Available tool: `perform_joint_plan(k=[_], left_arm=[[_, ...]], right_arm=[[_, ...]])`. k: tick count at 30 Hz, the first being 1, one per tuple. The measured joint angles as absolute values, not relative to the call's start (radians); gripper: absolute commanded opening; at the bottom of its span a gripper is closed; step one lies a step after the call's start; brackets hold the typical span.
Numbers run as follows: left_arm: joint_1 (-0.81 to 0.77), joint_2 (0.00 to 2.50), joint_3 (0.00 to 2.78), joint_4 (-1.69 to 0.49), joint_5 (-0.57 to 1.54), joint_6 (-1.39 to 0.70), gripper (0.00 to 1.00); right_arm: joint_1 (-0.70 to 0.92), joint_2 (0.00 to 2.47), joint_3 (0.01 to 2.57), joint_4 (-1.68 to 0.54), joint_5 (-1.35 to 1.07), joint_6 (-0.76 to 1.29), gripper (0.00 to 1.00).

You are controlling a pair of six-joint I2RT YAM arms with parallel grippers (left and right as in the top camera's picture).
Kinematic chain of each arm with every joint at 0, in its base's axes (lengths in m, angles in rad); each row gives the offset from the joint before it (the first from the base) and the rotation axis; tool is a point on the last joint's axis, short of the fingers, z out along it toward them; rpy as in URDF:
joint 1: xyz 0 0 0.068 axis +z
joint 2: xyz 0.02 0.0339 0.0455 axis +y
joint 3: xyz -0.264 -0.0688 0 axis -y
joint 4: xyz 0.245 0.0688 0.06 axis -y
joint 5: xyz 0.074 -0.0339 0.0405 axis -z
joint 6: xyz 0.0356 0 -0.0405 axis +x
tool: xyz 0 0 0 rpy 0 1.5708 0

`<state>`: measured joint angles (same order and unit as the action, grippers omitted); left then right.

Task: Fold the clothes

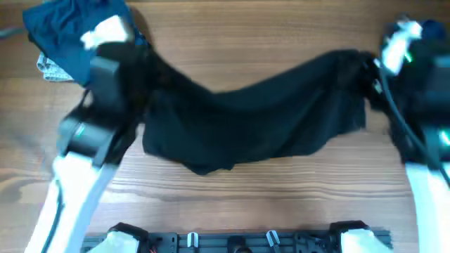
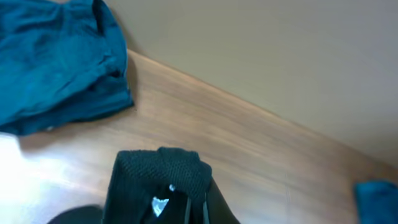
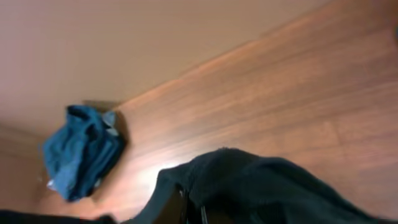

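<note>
A black garment (image 1: 260, 112) hangs slung between the two arms over the wooden surface (image 1: 281, 204). Its two ends are lifted at left and right, and its middle sags in a broad dark sheet toward the near edge. Whether the lowest fold touches the wood cannot be told from overhead. The left pincer (image 2: 163, 194) is closed on one end of the black garment (image 2: 161, 171); in the left wrist view the cloth bunches up over the fingers in a ribbed, rumpled clump that hides most of them, with a small pale glint showing among the folds. The right pincer (image 3: 193, 213) is likewise clamped shut on the opposite end, where the black garment (image 3: 261, 186) humps up and spills away to the right of that view. A royal blue garment (image 1: 70, 31) lies crumpled in a loose heap at the far left corner of the surface, just beyond the left arm and apart from the black cloth. It appears again in the left wrist view (image 2: 56, 62) and, smaller and farther off, in the right wrist view (image 3: 81, 152). A bit of pale speckled cloth (image 1: 49, 67) peeks out at the heap's near left edge. A dark rail (image 1: 232, 242) carrying the arm bases runs along the near side.
</note>
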<state>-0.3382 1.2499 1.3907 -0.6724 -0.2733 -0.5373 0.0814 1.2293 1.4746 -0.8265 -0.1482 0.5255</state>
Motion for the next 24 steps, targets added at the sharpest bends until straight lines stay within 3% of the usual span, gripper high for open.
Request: perform_joint_plan(k=[7,8,9,10,11,12,20,24], left_arm=[[-0.271,1.620,1.391,-0.244,-0.302,-0.458,0.04],[-0.264,1.665,1.390,-0.196,-0.303,-0.436,0.16],[-0.259,1.706,1.390,-0.151,-0.303,-0.416,0.48],[-0.257,1.736,1.390,-0.118,-0.303,-0.394,0.86],[-0.255,1.768,1.390,-0.091,-0.303,-0.381,1.00],[-0.254,1.800,1.390,-0.063,-0.305,-0.371,1.00],[-0.254,1.887,1.391,-0.093,-0.307,-0.340,1.00],[-0.274,1.792,1.391,-0.356,-0.273,-0.338,1.00]], right_arm=[[0.081,1.552,1.474,-0.512,-0.128,0.494,0.05],[0.081,1.575,1.474,-0.479,-0.121,0.483,0.17],[0.081,1.604,1.474,-0.442,-0.107,0.469,0.41],[0.081,1.622,1.474,-0.426,-0.099,0.466,0.67],[0.081,1.643,1.474,-0.410,-0.084,0.452,0.86],[0.081,1.665,1.474,-0.404,-0.072,0.446,1.00],[0.081,1.749,1.475,-0.472,0.012,0.353,1.00],[0.078,1.711,1.475,-0.610,0.061,0.359,1.00]])
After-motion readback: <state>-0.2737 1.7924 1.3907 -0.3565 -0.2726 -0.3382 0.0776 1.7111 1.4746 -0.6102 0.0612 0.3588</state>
